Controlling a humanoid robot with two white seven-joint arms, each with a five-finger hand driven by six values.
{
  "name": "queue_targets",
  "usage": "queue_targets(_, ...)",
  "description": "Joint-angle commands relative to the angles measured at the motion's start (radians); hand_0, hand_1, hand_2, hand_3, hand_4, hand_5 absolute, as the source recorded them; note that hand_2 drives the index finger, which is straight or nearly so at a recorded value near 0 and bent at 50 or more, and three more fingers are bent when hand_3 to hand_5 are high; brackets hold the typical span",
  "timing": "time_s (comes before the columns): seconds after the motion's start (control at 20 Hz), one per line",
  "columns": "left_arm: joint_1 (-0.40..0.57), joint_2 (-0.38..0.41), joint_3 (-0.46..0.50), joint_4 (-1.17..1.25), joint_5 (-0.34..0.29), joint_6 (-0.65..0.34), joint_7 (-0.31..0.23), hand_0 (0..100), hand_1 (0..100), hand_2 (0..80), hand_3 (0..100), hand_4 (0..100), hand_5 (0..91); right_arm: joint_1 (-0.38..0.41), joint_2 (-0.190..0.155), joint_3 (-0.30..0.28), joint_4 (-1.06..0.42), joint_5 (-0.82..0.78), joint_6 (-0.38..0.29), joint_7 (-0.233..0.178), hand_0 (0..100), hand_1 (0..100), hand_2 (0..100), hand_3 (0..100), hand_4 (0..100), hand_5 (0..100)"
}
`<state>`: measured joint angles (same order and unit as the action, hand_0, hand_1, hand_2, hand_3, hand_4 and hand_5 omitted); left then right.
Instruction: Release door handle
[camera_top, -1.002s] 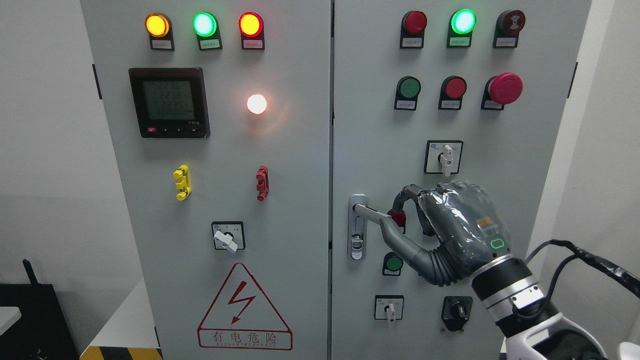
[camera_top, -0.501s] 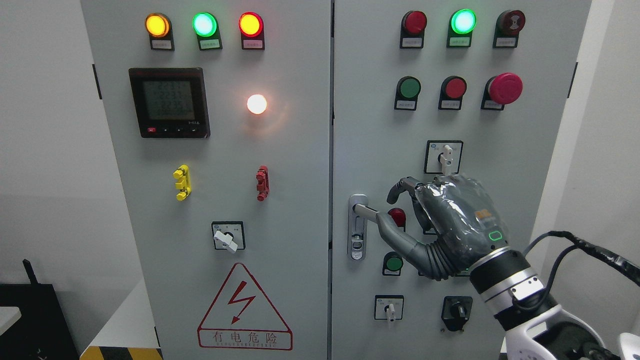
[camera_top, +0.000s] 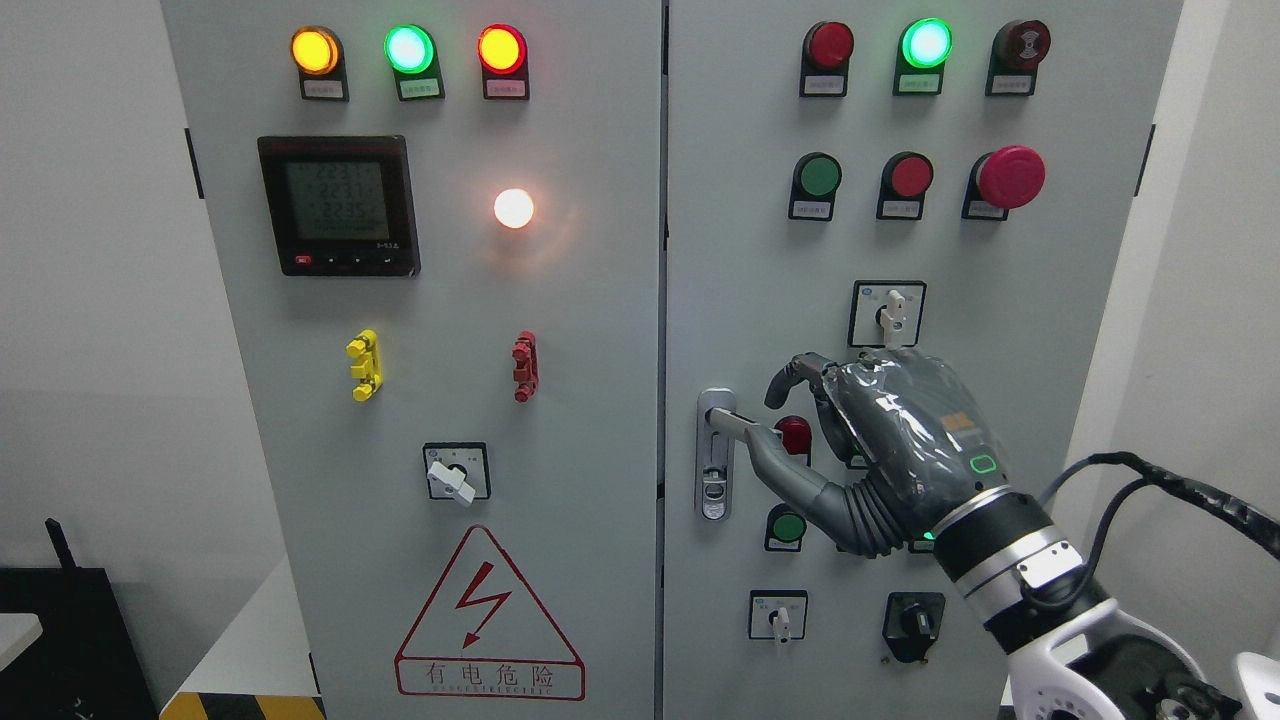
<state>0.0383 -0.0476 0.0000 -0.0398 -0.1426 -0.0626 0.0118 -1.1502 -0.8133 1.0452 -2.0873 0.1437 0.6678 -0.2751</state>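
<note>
Now hovering just beside silver lever door handle (camera_top: 722, 421) on grey cabinet's right door (camera_top: 740, 250): grey right hand (camera_top: 880, 440), fingers (camera_top: 795, 370) loosely curled apart, gripping nothing, thumb touching lever's tip.

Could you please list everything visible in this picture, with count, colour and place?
cabinet: one, grey, two doors, fills the view
door handle: one, silver, right door's left edge
lamps and buttons: many, amber, green, red, white, upper halves of both doors
emergency stop: one, red, right door
meter: one, black, left door
rotary switches: four, one left door, three right
warning triangle: one, red, left door bottom
right hand: one, grey, fingers clear of the handle's lever, thumb at its tip
</note>
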Motion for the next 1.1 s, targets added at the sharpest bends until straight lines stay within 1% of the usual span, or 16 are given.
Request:
queue_targets(0.0,0.000,0.000,-0.025,0.000,0.000,0.001,0.000,12,39,0.0,0,0,0.0,-0.008,0.005,-0.001,0.006,-0.029,0.006,0.002,54,25,45,100,100,100)
queue_targets(0.1,0.000,0.000,-0.025,0.000,0.000,0.000,0.000,12,39,0.0,0,0,0.0,-0.009,0.005,-0.001,0.007,-0.029,0.012,0.004,54,25,45,100,100,100)
queue_targets(0.2,0.000,0.000,-0.025,0.000,0.000,0.001,0.000,12,39,0.0,0,0,0.0,-0.014,0.009,-0.001,0.012,-0.029,0.044,0.030,53,26,45,100,100,100)
queue_targets(0.25,0.000,0.000,-0.025,0.000,0.000,0.000,0.000,12,39,0.0,0,0,0.0,-0.014,0.017,-0.001,0.015,-0.029,0.052,0.036,53,26,44,100,100,100)
queue_targets(0.35,0.000,0.000,-0.025,0.000,0.000,0.001,0.000,12,39,0.0,0,0,0.0,-0.016,0.025,-0.001,0.024,-0.029,0.053,0.036,53,27,44,100,100,100)
queue_targets(0.45,0.000,0.000,-0.025,0.000,0.000,0.000,0.000,12,39,0.0,0,0,0.0,-0.016,0.040,-0.001,0.033,-0.027,0.056,0.036,53,27,44,100,100,100)
queue_targets(0.7,0.000,0.000,-0.025,0.000,0.000,0.000,0.000,12,39,0.0,0,0,0.0,-0.022,0.046,-0.002,0.052,-0.027,0.056,0.039,53,27,43,100,100,100)
queue_targets(0.85,0.000,0.000,-0.025,0.000,0.000,0.000,0.000,12,39,0.0,0,0,0.0,-0.023,0.068,-0.004,0.067,-0.027,0.056,0.042,53,27,43,100,100,100)
queue_targets(0.95,0.000,0.000,-0.025,0.000,0.000,0.000,0.000,12,39,0.0,0,0,0.0,-0.023,0.075,-0.004,0.082,-0.027,0.058,0.044,53,27,43,100,100,100)
queue_targets(1.05,0.000,0.000,-0.025,0.000,0.000,0.000,0.000,12,39,0.0,0,0,0.0,-0.023,0.077,-0.004,0.084,-0.027,0.075,0.053,53,28,43,100,99,100)
